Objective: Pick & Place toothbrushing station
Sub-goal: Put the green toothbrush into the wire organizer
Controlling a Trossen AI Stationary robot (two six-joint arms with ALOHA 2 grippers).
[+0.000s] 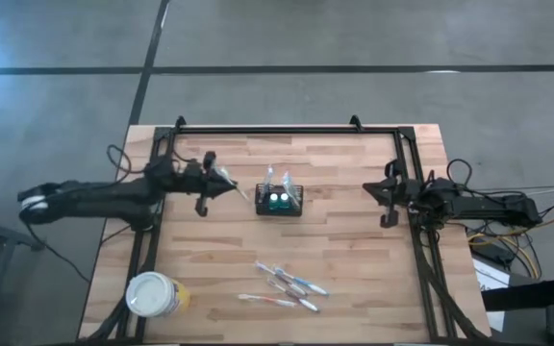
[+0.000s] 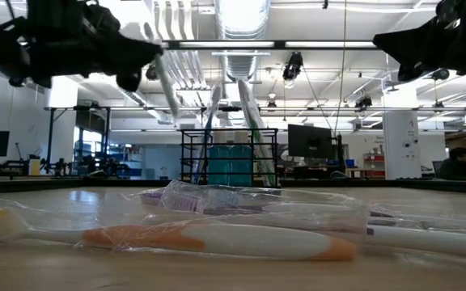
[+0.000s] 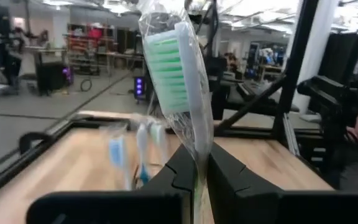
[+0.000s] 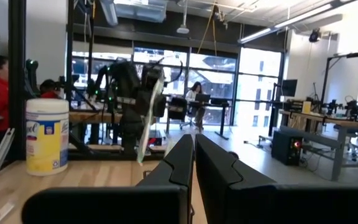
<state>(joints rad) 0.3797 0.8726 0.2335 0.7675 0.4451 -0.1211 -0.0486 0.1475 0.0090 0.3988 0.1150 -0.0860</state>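
black wire-mesh caddy (image 1: pixel 279 200) at table centre holds upright wrapped brushes; left gripper (image 1: pixel 227 182) at its 9 o'clock pinches a wrapped toothbrush (image 3: pixel 176 81); right gripper (image 1: pixel 385 195) pressed together.

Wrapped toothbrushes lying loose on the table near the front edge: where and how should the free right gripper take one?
Grip a wrapped toothbrush at mid-handle, coming straight down from above with the right gripper, probably with the fingers across the handle. They lie flat and bunched, so the outermost one is likely easiest. The left gripper already holds a bagged toothbrush beside the caddy.
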